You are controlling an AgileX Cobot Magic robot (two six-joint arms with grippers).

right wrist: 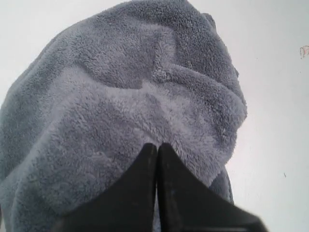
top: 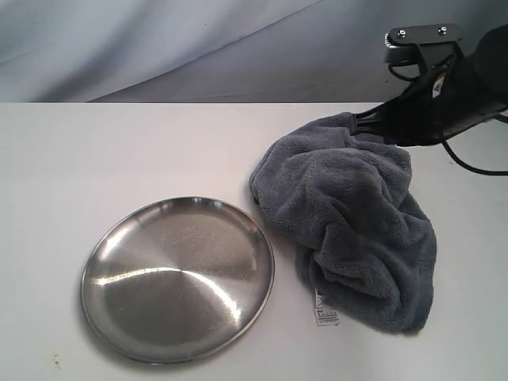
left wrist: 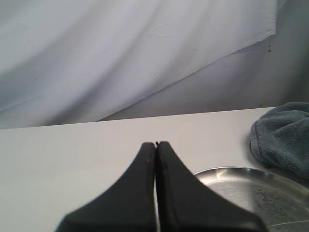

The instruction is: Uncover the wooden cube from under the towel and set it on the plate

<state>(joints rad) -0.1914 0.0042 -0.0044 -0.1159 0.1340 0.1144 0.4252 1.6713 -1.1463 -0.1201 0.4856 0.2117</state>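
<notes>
The fluffy grey-blue towel (top: 349,214) lies bunched on the white table, right of the steel plate (top: 176,279), with its white label (top: 325,311) at the near edge. The wooden cube is hidden; no part of it shows. My right gripper (top: 367,121) sits at the towel's far edge, low over the fleece. In the right wrist view the right gripper (right wrist: 157,145) is shut, its tips above the towel (right wrist: 135,87), and I see no cloth between the jaws. My left gripper (left wrist: 156,143) is shut and empty above bare table, with the plate (left wrist: 260,193) and towel (left wrist: 285,135) off to one side.
The white table (top: 119,151) ends at a pale draped backdrop (top: 198,48) behind. A black cable (top: 468,163) hangs from the right arm near the towel's far right corner. The left arm does not show in the exterior view.
</notes>
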